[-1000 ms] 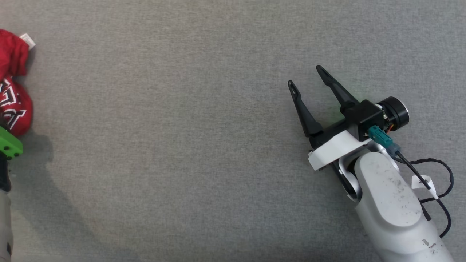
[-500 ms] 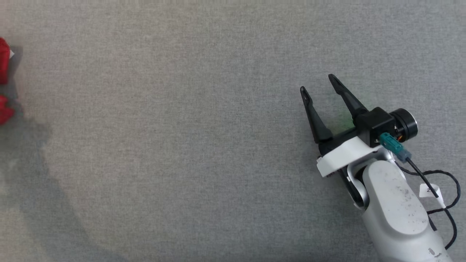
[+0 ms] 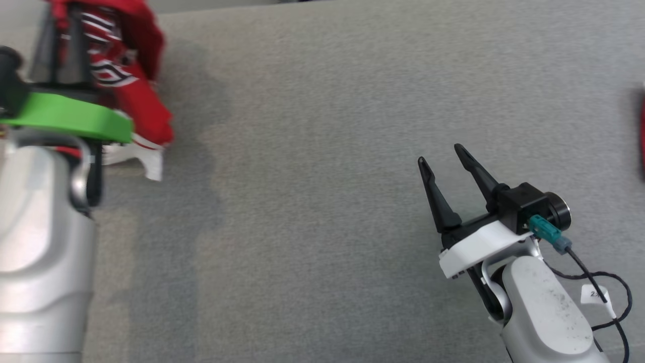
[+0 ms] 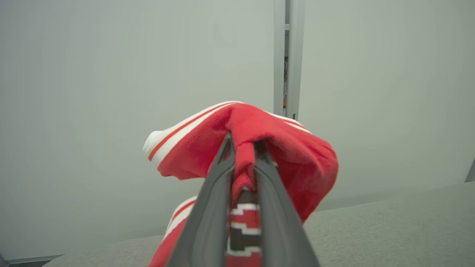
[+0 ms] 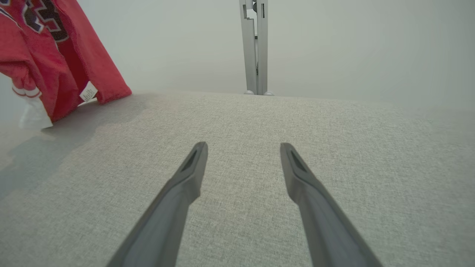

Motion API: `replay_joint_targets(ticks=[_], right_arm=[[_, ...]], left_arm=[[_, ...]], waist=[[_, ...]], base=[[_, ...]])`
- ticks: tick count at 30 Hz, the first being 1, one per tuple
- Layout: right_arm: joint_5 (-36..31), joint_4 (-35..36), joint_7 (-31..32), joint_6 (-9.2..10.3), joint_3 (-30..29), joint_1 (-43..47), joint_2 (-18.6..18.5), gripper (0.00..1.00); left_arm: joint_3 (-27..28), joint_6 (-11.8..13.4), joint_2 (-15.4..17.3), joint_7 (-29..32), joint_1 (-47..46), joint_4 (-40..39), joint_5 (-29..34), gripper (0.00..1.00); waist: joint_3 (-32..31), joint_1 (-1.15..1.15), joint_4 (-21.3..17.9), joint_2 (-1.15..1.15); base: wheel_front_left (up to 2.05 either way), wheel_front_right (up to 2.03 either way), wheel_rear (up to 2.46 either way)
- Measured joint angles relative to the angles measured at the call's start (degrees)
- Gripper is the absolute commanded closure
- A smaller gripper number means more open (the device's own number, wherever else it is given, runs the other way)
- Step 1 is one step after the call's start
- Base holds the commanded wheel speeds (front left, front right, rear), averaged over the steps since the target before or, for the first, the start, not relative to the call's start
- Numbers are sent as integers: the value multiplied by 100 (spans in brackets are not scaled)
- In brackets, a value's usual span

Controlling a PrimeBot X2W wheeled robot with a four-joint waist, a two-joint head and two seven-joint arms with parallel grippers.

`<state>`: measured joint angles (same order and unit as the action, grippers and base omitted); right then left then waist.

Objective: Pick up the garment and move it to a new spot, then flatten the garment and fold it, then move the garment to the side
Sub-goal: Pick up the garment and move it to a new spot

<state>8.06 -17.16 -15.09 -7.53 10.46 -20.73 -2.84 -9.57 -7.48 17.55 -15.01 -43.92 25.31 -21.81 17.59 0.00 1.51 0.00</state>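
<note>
Grip report: left gripper (image 4: 243, 142) is clenched hard on a bunched fold of the red jersey (image 4: 297, 148), pinched right between the two dark fingers. The cloth flops over both sides of them, white-and-red striped trim up top and a black-and-white print hanging underneath. From the head view that arm sits at the far left with its green bracket (image 3: 65, 118) just behind the fingers, and the jersey dangles off it up in the top left corner, throwing a big shadow on the grey fabric surface (image 3: 312, 151).

Right gripper (image 3: 439, 154) is well apart from all that, over at the lower right, fingers spread wide with nothing between them, hovering over bare grey fabric. Black cable (image 3: 612, 302) loops off its wrist.

The right wrist view catches the jersey hanging at the upper left, small white tag (image 5: 88, 92) showing, bottom corner looking like it reaches the surface. Metal post (image 5: 255, 48) stands at the far edge.
</note>
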Motion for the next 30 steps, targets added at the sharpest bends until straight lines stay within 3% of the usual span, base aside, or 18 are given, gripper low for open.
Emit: replay_joint_targets(ticks=[9,16,17,19,24,30], right_arm=[[142,10,0,0,125,180,1,0],[199,2,0,0,137,284,-1,0],[199,-2,0,0,137,300,0,0],[199,-20,0,0,119,364,-1,0],[179,-24,0,0,24,455,0,0],[142,-25,0,0,-155,621,2,0]], left_arm=[[-1567,0,-842,-1,373,-270,-345,100],[-2575,0,-1204,-1,668,104,-419,100],[-2629,0,-1233,0,717,177,-420,78],[-2636,0,-1282,-1,847,364,-420,0],[-2174,140,-1293,-1,1182,533,-222,0],[-1225,387,-1192,-10,1932,276,154,0]], waist=[[-256,0,-814,0],[-386,0,-1401,0],[-401,0,-1458,0],[-448,0,-1578,0],[-610,0,-1680,0],[-739,0,-1474,0]], base=[[0,0,0],[0,0,0],[0,0,0],[0,0,0],[0,0,0],[0,0,0]])
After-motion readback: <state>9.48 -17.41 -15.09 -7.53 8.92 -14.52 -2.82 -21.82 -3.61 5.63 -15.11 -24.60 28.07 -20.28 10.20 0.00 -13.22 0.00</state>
